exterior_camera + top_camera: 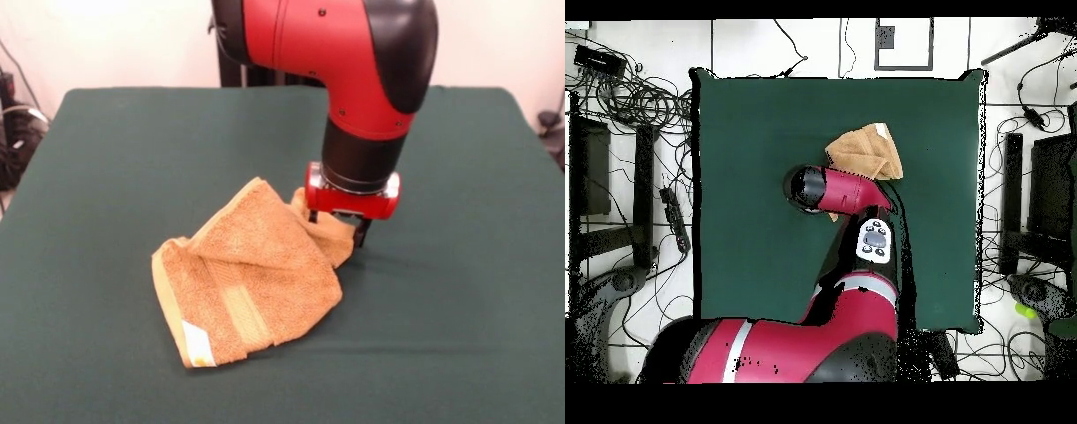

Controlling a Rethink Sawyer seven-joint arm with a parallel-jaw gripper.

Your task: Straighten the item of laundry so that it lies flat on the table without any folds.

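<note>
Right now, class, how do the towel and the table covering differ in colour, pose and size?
The towel is orange-tan; the table covering is dark green. The towel lies crumpled and folded over itself, with one end raised at the end effector; the table covering lies flat and smooth. The towel takes up only a small patch; the table is many times wider. Both are soft fabric surfaces.

Red arm [353, 53] with black joints, small screws.

The towel [252, 274] is rough, looped terry with 1 smoother woven band; the counter [459, 291] is matt felt-like cloth; the arm [344, 53] glossy plastic.
</note>
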